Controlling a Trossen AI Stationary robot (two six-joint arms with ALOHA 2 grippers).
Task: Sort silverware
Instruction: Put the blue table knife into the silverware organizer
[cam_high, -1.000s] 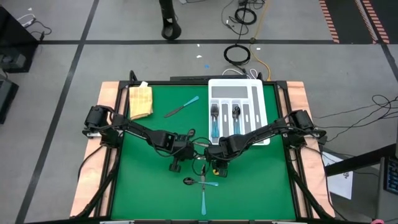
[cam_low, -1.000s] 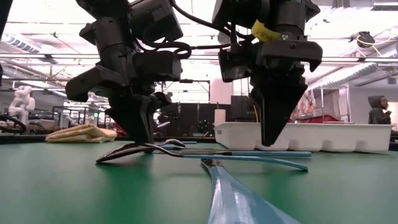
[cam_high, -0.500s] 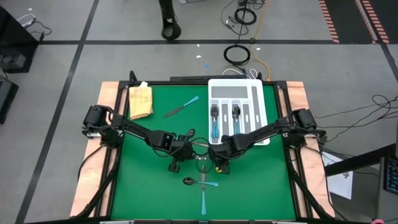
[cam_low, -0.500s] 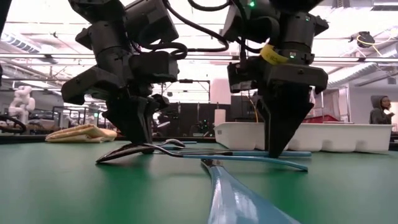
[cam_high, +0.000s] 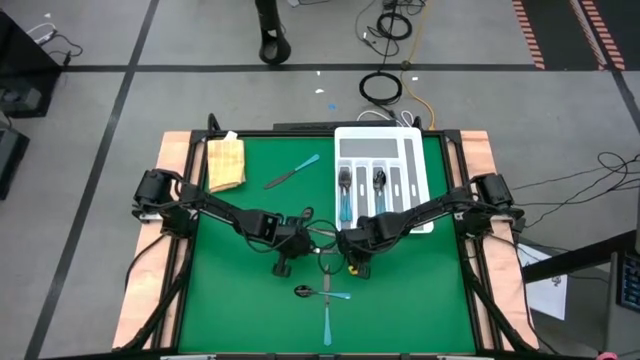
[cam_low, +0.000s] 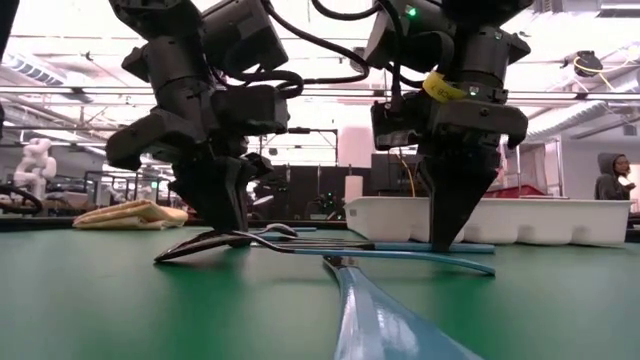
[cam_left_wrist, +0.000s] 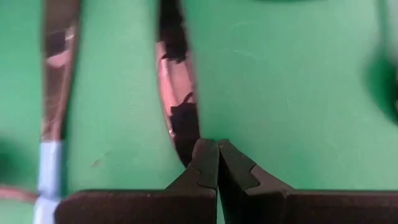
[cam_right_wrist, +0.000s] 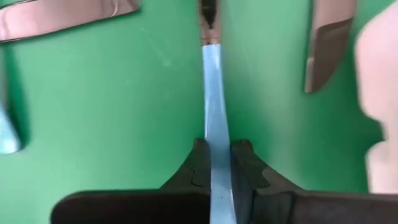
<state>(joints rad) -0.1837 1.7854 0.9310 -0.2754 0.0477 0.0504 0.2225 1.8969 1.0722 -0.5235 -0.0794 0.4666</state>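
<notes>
Since the earlier frame the right gripper (cam_low: 455, 235) has come down to the green desk (cam_high: 400, 300) and pinched together on a light-blue utensil handle (cam_right_wrist: 216, 149), which the right wrist view shows clamped between its fingertips, the silvery neck running on ahead. The left gripper (cam_low: 228, 222) is pressed together with nothing between its fingers, its tip beside a shiny metal utensil head (cam_left_wrist: 177, 99). Both grippers work just in front of the white compartmented tray (cam_high: 420, 160), among a cluster of silverware (cam_high: 325, 250). In front of that cluster lie a spoon (cam_high: 318, 292) and a further blue-handled piece (cam_high: 327, 325). A knife (cam_high: 291, 172) lies left of the tray, near a folded yellow cloth (cam_high: 226, 163). Inside the tray rest forks and spoons.
</notes>
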